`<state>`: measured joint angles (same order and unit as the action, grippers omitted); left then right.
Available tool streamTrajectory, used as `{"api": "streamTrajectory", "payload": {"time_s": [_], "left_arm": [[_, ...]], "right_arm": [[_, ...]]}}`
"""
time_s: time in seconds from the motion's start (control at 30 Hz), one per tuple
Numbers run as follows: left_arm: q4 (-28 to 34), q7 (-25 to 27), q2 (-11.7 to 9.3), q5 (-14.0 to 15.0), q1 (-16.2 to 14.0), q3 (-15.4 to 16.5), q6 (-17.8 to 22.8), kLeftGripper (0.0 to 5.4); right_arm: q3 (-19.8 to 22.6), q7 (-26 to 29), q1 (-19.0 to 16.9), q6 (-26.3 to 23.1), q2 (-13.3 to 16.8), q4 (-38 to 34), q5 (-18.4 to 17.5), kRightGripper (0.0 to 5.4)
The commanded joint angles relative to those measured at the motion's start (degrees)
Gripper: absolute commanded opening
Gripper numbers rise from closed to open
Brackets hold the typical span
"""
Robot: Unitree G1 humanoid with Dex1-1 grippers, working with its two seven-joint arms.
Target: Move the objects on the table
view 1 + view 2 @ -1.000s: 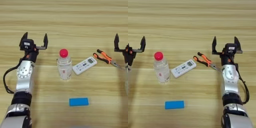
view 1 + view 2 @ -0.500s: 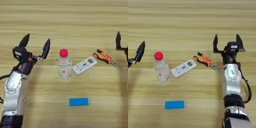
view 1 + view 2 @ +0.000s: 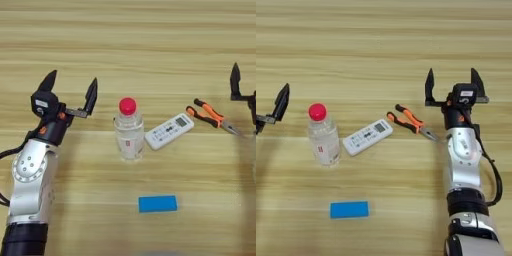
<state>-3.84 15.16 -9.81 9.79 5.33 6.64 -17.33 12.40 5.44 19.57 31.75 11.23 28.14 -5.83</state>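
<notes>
A clear plastic bottle (image 3: 129, 131) with a red cap stands upright near the middle of the table (image 3: 130, 45). Right of it lies a white remote control (image 3: 169, 131), and further right the orange-handled pliers (image 3: 212, 115). A flat blue block (image 3: 158, 203) lies nearer the front. My left gripper (image 3: 70, 87) is open, a short way left of the bottle and apart from it. Just right of the pliers, my right gripper (image 3: 453, 82) is open too and holds nothing.
Bare wood stretches across the far half of the table. My left forearm (image 3: 31, 185) runs down the left side and my right forearm (image 3: 463, 170) down the right side.
My left gripper has moved only a little. The right gripper has stayed in place. The bottle, remote, pliers and block have not moved.
</notes>
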Motion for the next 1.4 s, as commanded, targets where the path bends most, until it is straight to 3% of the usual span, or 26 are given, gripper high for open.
{"api": "streamTrajectory", "payload": {"time_s": [0.03, 0.13, 0.23, 0.27, 0.37, 0.53, 1.03, 1.4], "left_arm": [[-12.1, -5.8, 1.0, -5.3, 6.6, 0.1, -1.6, 5.40], [-18.3, -8.7, 0.1, -6.5, 10.9, 1.3, -0.7, 5.40], [-25.2, -11.8, -1.5, -11.1, 13.7, 0.4, -7.6, 5.40], [-26.4, -12.1, -1.4, -11.0, 14.2, 0.6, -9.0, 5.40], [-28.7, -11.5, -0.4, -7.8, 15.3, 2.3, -8.4, 5.40], [-29.8, -11.5, -0.5, -8.0, 15.9, 2.1, -10.3, 5.40], [-30.8, -11.6, -0.4, -7.7, 15.7, 2.0, -11.7, 5.40], [-33.5, -11.8, -0.2, -8.0, 17.2, 1.8, -12.6, 5.40]], "right_arm": [[-0.5, -0.2, 0.1, 0.4, 0.4, 1.6, 1.1, 5.37], [-0.7, -0.5, 0.5, 1.3, 0.6, 2.8, 1.8, 5.37], [-1.1, -0.6, 0.8, 2.2, 0.8, 3.8, 2.8, 5.37], [-1.1, -0.5, 0.8, 2.4, 0.9, 4.0, 3.0, 5.37], [-1.2, -0.4, 0.8, 2.8, 1.0, 4.2, 3.1, 5.37], [-2.2, -0.6, 0.4, 4.0, 1.2, 3.9, 4.9, 5.37], [-2.0, -0.6, 0.2, 4.4, 1.0, 4.5, 4.3, 5.37], [-1.7, -0.6, 1.8, 5.1, 1.2, 7.6, 4.2, 5.37]]}}
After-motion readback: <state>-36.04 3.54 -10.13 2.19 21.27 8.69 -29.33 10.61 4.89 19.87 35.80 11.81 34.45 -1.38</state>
